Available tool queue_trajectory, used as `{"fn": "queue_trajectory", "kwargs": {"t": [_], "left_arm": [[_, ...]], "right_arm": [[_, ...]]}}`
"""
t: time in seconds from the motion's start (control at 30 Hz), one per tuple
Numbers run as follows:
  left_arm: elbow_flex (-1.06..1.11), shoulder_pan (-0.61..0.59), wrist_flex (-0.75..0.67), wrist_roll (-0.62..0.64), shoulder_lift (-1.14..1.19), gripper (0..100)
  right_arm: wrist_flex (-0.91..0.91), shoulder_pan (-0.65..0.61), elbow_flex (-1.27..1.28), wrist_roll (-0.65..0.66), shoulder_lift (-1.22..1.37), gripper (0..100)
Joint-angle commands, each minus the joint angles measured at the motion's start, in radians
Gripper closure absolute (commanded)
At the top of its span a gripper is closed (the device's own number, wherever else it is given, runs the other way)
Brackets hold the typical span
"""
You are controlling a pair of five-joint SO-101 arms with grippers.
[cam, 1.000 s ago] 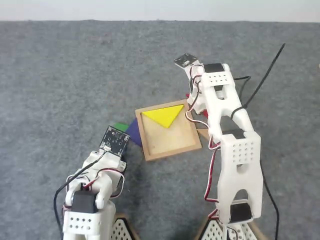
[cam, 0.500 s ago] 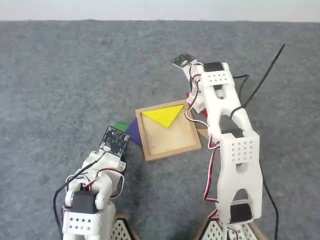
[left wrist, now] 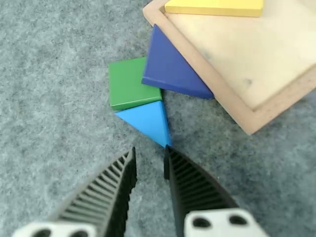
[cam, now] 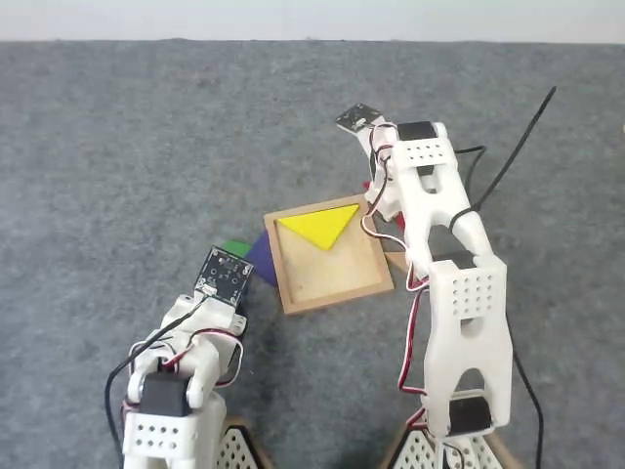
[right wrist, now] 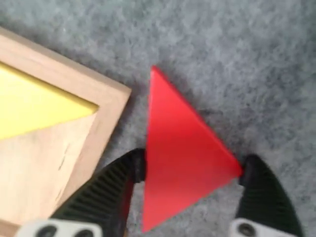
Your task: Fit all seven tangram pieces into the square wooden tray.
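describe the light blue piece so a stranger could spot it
Find the wooden tray; three pieces lie on the carpet beside it, before the left gripper. The light blue triangle is the one nearest that gripper's tips, touching the green square and paler than the dark blue triangle.

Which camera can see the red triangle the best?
The right wrist view: the red triangular wooden piece sits large between the right gripper's fingers, beside the square wooden tray. In the high view just red slivers peek past the arm. The left wrist view faces the tray's other side.
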Motion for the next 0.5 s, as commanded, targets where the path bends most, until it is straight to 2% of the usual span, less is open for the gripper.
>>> {"fn": "queue_trajectory", "kwargs": {"t": [0.0, 0.3, 0.47], "left_arm": [[-0.01, -0.002, 0.008, -0.006, -0.018, 91], [-0.01, -0.002, 0.008, -0.006, -0.018, 91], [-0.01, -0.002, 0.008, -0.006, -0.018, 91]], "right_arm": [[0.01, -0.004, -0.021, 0.006, 0.001, 83.4], [0.012, -0.001, -0.023, 0.005, -0.015, 85.8], [0.093, -0.01, -0.06, -0.044, -0.111, 85.8]]}}
